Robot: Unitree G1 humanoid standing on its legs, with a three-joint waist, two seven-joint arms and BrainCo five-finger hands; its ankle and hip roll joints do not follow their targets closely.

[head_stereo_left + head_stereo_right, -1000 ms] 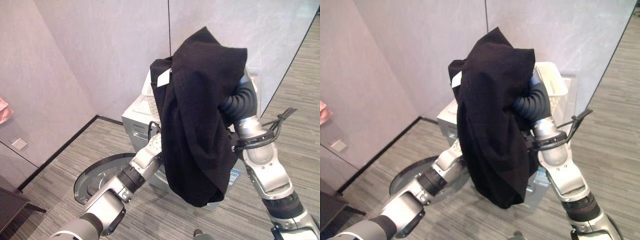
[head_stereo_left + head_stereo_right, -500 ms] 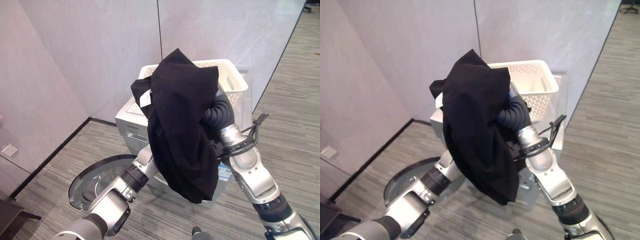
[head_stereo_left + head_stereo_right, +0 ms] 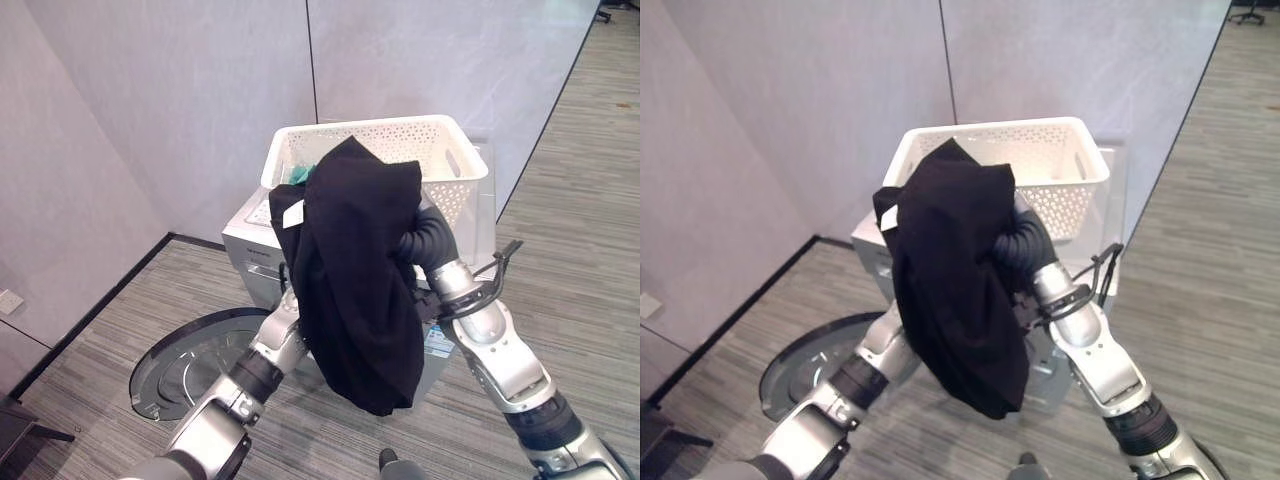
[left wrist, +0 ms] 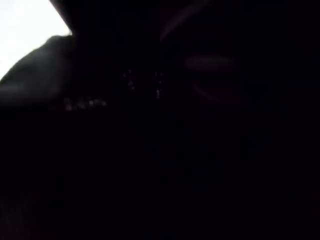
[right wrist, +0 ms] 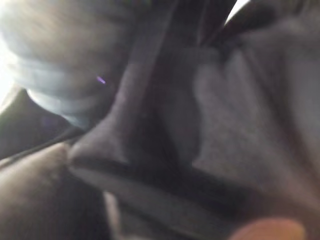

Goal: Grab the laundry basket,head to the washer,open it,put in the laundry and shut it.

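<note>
There is one white basket (image 3: 440,150) on top of one washer (image 3: 255,250), at the far side. One round washer door (image 3: 175,365) stands open at the left, near the floor. One black cloth (image 3: 355,280) hangs in the middle, with one small white tag (image 3: 292,215) on it. One piece of green cloth (image 3: 300,175) is inside the basket

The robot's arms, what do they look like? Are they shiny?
Yes, shiny. Both arms are smooth silver-grey shells with black bands at the joints. The right arm ends in a dark ribbed cover, bendy like a hose, with thin black cables looped near it. The left arm has a ridged black ring.
</note>
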